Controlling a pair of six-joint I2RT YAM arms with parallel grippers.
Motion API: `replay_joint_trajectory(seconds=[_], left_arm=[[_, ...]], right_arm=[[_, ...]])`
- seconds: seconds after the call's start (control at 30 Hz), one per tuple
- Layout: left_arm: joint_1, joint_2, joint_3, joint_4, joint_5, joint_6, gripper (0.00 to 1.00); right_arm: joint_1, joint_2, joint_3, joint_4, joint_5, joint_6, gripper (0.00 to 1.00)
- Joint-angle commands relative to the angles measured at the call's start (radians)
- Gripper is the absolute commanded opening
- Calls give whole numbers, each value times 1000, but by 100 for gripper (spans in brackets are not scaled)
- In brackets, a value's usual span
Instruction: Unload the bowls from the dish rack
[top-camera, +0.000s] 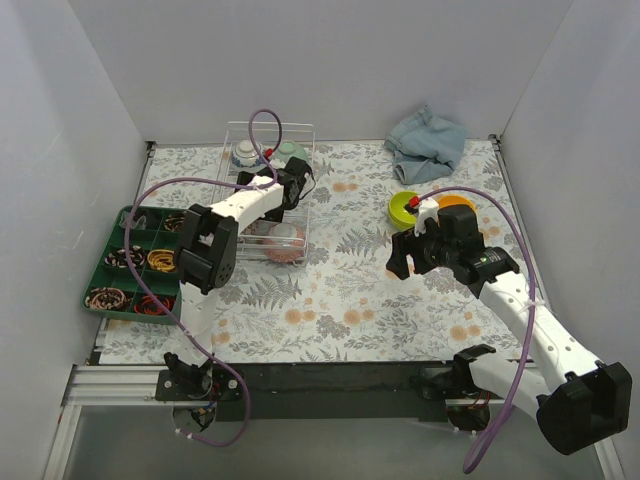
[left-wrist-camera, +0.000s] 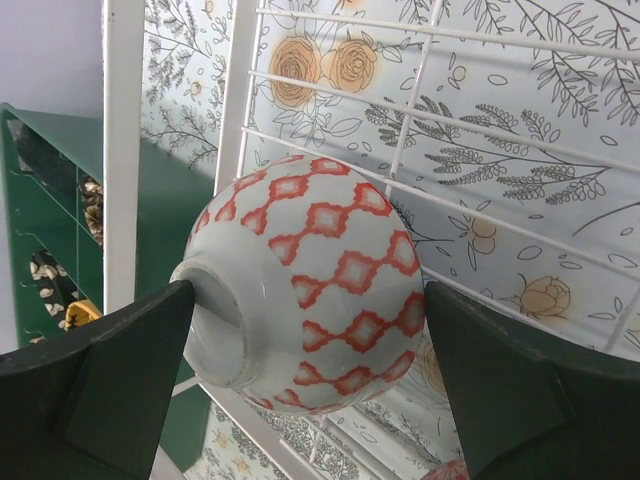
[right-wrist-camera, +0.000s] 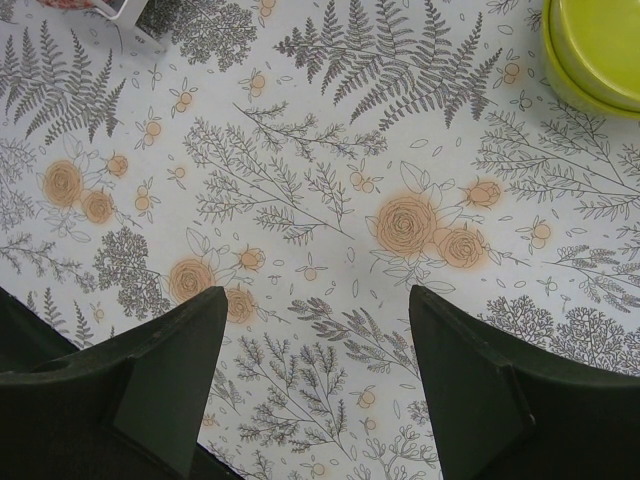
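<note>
- Two bowls are out on the desk, far right: the lime green bowl and the orange bowl.
- Four show in the dish rack, far left: the blue-and-white bowl, pale green bowl, pinkish bowl and patterned bowl. Roughly half left, I'd say.
- Left claw: spread wide, not yet clamping the patterned bowl.
- Right claw: wide apart, empty, above bare desk.

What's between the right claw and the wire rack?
Only bare floral tablecloth, seen in the top view. The right claw hangs open above it; the left claw is open around a bowl in the rack.
</note>
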Motion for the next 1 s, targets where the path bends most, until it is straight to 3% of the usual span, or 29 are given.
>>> replay_joint_trajectory(seconds=[0.0, 0.2, 0.5, 0.63, 0.97], left_arm=[[13, 107, -43, -36, 132, 12, 98], [10, 81, -45, 38, 109, 44, 97], [1, 24, 3, 12, 109, 58, 61], [-1, -20, 12, 10, 123, 61, 51], [-1, -83, 109, -56, 182, 32, 40]], right_arm=[[1, 0, -3, 26, -12, -15, 82], [0, -4, -10, 25, -9, -15, 81], [1, -6, -9, 26, -5, -15, 81], [0, -9, -6, 26, -3, -15, 82], [1, -6, 14, 26, -9, -15, 81]])
